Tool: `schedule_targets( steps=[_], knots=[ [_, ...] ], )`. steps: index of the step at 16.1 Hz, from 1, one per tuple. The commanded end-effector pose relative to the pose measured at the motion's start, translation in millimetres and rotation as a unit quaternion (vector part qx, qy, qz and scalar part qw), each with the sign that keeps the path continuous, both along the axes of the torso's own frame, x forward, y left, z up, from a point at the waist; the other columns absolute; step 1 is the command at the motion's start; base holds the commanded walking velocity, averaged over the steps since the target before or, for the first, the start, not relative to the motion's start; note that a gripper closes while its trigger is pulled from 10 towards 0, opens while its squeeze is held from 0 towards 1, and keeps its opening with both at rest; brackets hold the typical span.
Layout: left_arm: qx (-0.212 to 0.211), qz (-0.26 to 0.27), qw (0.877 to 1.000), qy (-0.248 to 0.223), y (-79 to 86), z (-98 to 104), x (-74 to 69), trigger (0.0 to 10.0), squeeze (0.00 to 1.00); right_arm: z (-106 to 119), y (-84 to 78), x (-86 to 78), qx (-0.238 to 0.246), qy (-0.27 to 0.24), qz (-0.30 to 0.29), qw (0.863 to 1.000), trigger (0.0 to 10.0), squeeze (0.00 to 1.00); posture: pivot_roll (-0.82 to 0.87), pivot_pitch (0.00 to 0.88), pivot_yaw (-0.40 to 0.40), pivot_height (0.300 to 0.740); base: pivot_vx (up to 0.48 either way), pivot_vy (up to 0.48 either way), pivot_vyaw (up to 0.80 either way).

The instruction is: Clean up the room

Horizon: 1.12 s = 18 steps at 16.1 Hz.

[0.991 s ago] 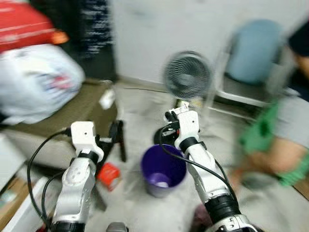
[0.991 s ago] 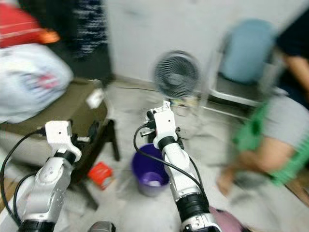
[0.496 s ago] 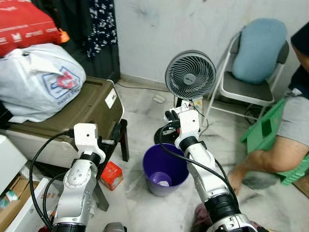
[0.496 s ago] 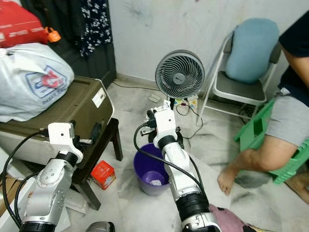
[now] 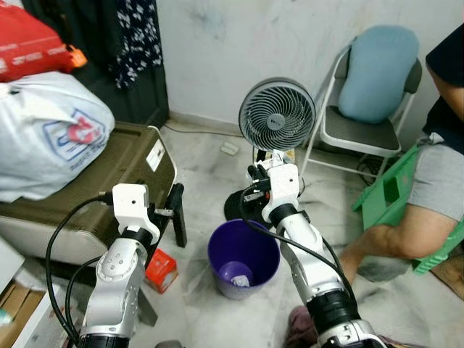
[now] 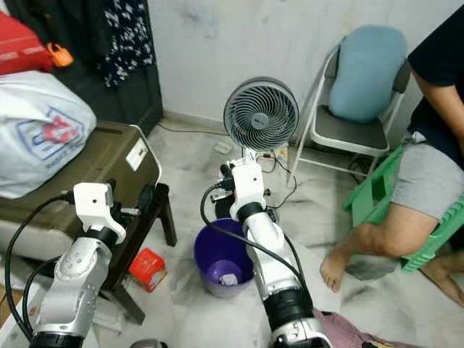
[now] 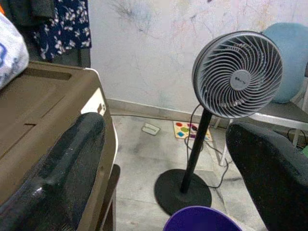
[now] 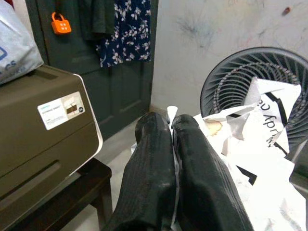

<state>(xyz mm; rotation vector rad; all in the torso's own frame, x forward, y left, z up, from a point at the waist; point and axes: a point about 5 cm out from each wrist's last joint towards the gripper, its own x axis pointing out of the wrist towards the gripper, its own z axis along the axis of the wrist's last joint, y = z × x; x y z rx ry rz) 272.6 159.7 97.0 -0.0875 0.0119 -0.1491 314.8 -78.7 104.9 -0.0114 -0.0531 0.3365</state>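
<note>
my right claw (image 8: 171,144) pinches crumpled paper (image 8: 250,144) above purple bin (image 5: 243,257); left claw (image 7: 163,168) spread beside it.

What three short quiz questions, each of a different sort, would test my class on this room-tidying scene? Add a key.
1. True or false: the right gripper is shut on crumpled paper.
2. Which stands on the floor just in front of the robot? A. purple bin B. yellow basket C. glass jar
3. Fill in: the left gripper has its fingers ____.

Key: 1 true; 2 A; 3 open
</note>
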Motion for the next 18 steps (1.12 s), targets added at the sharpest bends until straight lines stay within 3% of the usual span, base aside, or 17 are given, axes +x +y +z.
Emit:
schedule_targets(
  steps=[1, 11, 18],
  knots=[
    [0.004, -0.009, 1.0, -0.009, -1.7, 4.4, 1.2, 10.0, 0.0, 4.0, -2.1, 2.9, 0.002, -0.004, -0.001, 1.0, 10.0, 0.0, 0.09, 0.0, -0.043, 0.74, 0.349, 0.0, 0.0],
    [0.004, -0.006, 1.0, -0.006, -0.7, 3.7, 2.9, 10.0, 0.0, 3.9, -0.9, 2.7, 0.005, -0.004, 0.003, 1.0, 10.0, 0.0, 0.1, 0.0, -0.04, 0.74, 0.331, 0.0, 0.0],
    [-0.003, -0.003, 1.0, -0.013, 0.7, 6.0, 4.5, 10.0, 0.0, 3.3, -1.4, 4.5, 0.003, -0.002, -0.002, 1.0, 10.0, 0.0, 0.1, 0.0, -0.043, 0.74, 0.18, 0.0, 0.0]
  ],
)
